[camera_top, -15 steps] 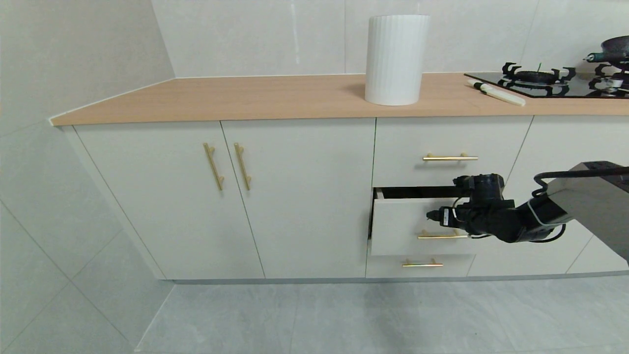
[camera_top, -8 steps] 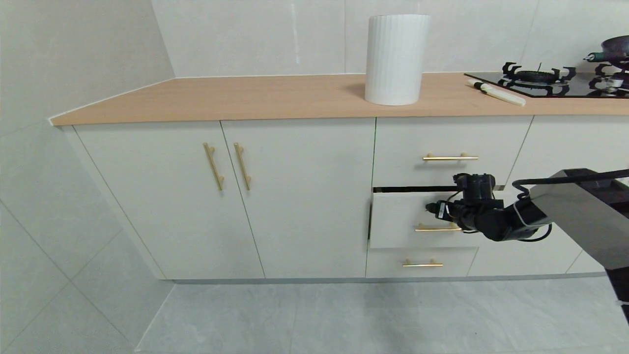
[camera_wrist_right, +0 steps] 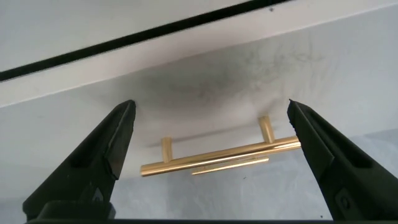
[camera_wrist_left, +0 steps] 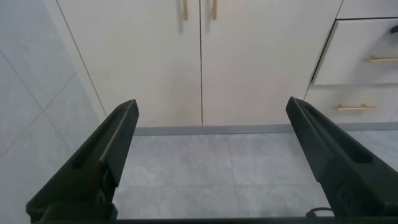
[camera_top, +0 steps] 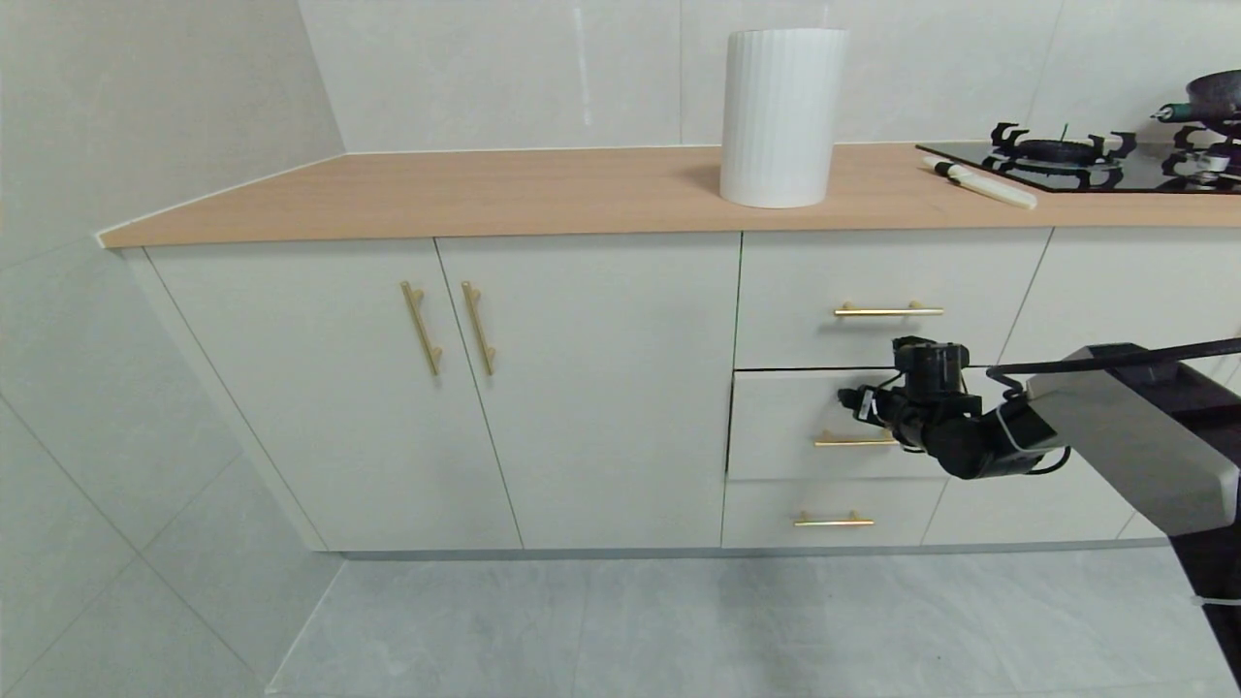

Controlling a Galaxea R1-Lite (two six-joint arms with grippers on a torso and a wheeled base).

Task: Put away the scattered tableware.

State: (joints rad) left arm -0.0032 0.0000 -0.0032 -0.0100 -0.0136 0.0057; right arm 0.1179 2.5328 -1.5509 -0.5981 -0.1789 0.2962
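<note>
- Now, from the head view, we see the right gripper (camera_top: 853, 402) low against the front of the middle drawer (camera_top: 785, 427), just above its brass handle (camera_top: 853, 441). Only a thin dark slit shows along the drawer's top edge, so we judge the arm is placed there to push it shut
- On the counter (camera_top: 485, 194) a knife (camera_top: 979, 183) lies flat just beside the stove (camera_top: 1076, 165), well apart from the drawer. We take it for tableware not yet put away. A white jar (camera_top: 779, 116) stands upright nearby
- From the left wrist view, the left gripper (camera_wrist_left: 211, 102) hangs low with its jaws spread wide and empty, facing the floor (camera_wrist_left: 205, 174) and the cupboard doors (camera_wrist_left: 199, 56). We judge it is parked there to leave the drawer to the other arm
- From the right wrist view, the jaws are released and grasp nothing, and the handle sits across the gap beyond them. A push needs no grip, which we think is why they are apart. Whether they touch the drawer front, we cannot tell
</note>
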